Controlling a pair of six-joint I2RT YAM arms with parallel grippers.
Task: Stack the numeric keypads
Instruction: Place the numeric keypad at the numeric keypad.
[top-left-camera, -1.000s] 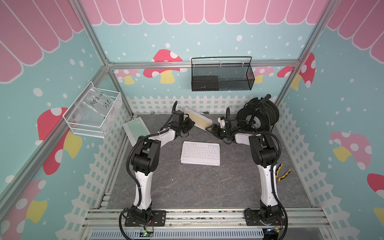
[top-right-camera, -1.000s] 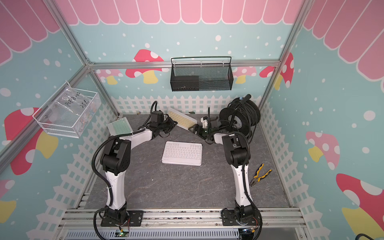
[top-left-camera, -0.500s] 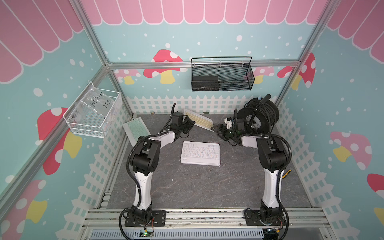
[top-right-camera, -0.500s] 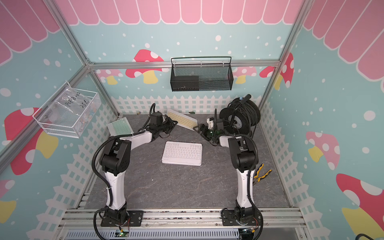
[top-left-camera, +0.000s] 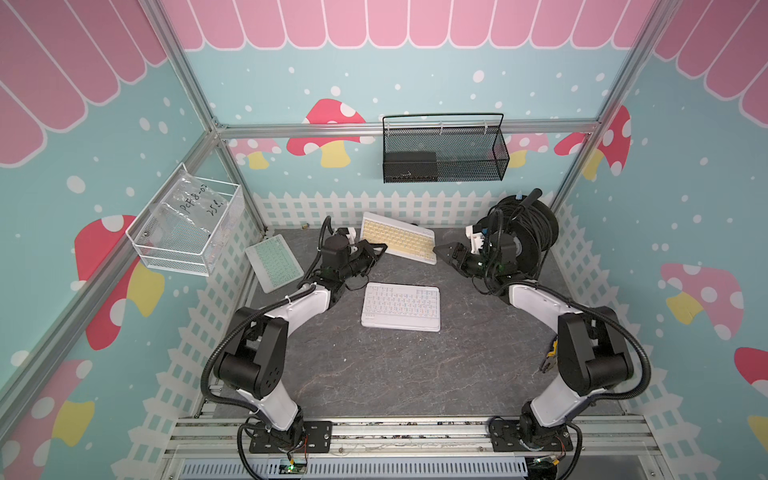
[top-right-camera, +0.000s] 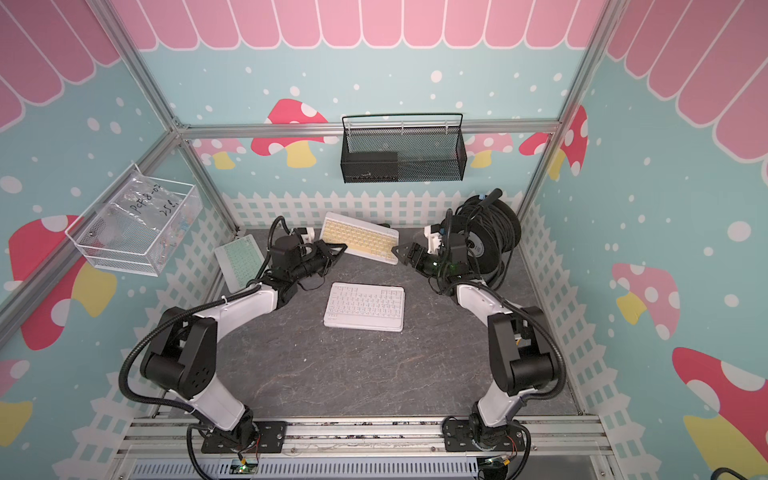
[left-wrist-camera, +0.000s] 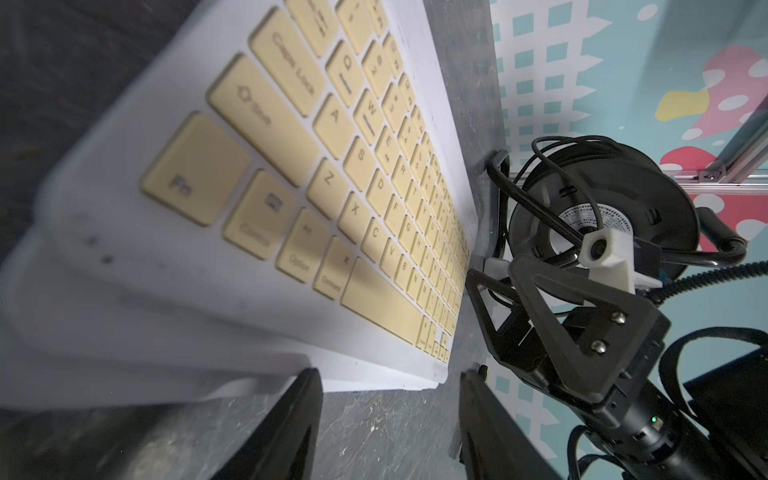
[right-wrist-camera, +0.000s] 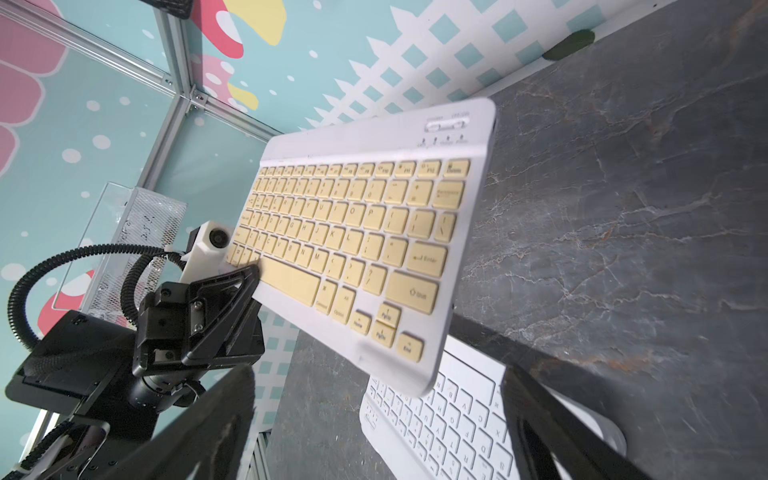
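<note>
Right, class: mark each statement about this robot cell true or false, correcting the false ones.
1. The left claw grips the white-framed keyboard with yellow keys. True.
2. The right claw is shut. False: it is open, near that keyboard's other end.
3. The white-framed keyboard with mint-green keys lies on the white-keyed keyboard. False: it sits apart, by the left side fence.
4. The black cable reel stands in the back right corner. True.

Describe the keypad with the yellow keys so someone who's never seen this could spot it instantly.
Start at the far edge of the grey table, beside the black cable reel. The yellow-keyed keypad is there, raised and tilted, one corner pinched by the left claw. Unlike the mint keypad and the white keypad, its keys are yellow.
</note>
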